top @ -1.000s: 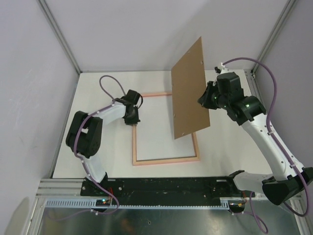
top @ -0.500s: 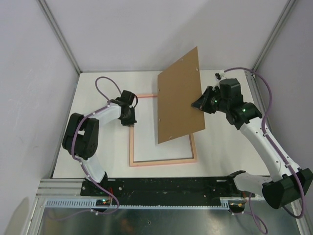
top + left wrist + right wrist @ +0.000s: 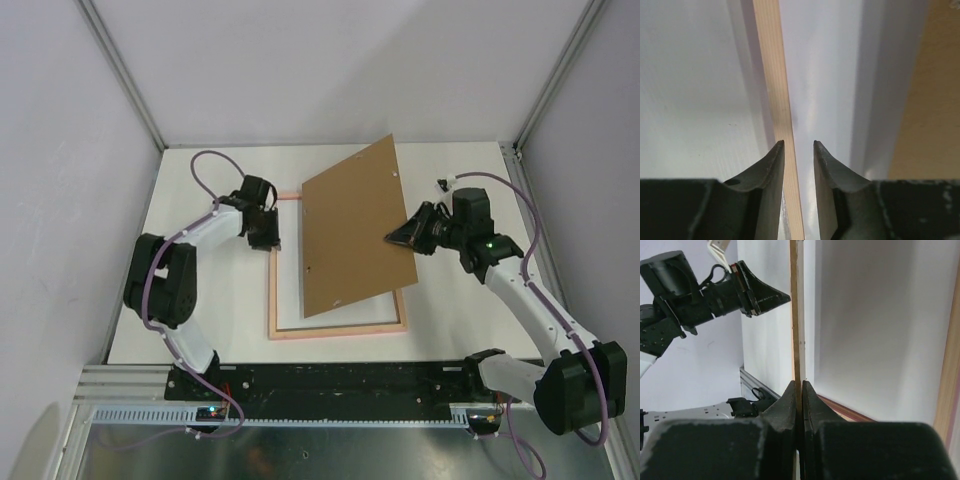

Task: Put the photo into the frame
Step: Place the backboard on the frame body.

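**First:** Photo (image 3: 292, 295), where is it?

**Second:** Most likely inside the frame (image 3: 340, 331). A blank white sheet lies flat within the rails, and the frame rests pale side up on the table (image 3: 215, 325). No printed side shows, so taking it for the photo face down is a judgement.

**First:** And the arms?

**Second:** The right gripper (image 3: 395, 238) is clenched on the right edge of the board (image 3: 350, 230). It holds the board tilted over the frame, low at the near left and high at the far right. The left gripper (image 3: 268, 240) straddles the frame's left rail near the far corner. Its jaws are slightly parted, with a sliver of white showing beside the rail, as they let go of it and lift away.

**First:** So what remains?

**Second:** Insertion seems done. The board has yet to lie flat in the frame's back over the sheet. Small metal tabs can be made out near the board's edges.
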Available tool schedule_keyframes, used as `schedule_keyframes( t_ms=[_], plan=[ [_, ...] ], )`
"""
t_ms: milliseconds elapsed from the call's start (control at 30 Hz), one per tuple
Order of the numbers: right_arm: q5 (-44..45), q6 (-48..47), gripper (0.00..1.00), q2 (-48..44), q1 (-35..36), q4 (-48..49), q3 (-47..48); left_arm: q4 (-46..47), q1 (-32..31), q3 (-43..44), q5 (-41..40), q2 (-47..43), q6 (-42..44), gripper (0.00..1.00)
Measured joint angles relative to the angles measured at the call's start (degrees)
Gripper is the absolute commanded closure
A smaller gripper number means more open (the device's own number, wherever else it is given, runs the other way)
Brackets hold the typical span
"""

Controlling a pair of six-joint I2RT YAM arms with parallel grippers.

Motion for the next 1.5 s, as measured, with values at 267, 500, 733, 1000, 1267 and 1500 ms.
schedule_keyframes(
  t_ms=[267,500,733,1000,1267,1500],
  plan=[
    [-3.23,2.45,1.0,-0.68,-0.04,7.15,-5.66,0.04,3.04,1.73,3.43,-3.72,-0.17,0.7],
    [-4.66,5.03,1.0,-0.59,-0.07,13.97,-9.84,0.02,5.14,1.97,3.19,-3.85,-1.57,0.8],
    [-4.55,6.51,1.0,0.85,1.09,18.82,-12.52,0.11,5.16,1.97,2.75,-0.11,-2.99,0.88],
    [-4.39,7.56,1.0,2.89,3.08,22.23,-15.17,0.66,5.16,2.03,2.03,3.61,-3.91,0.95],
    [-3.98,9.18,1.0,5.11,4.24,26.45,-16.76,1.07,5.11,2.03,2.03,3.82,-4.59,1.0],
    [-2.95,10.64,1.0,6.21,5.33,30.16,-18.62,1.07,4.96,2.05,2.05,3.91,-4.59,1.0]
  ],
)
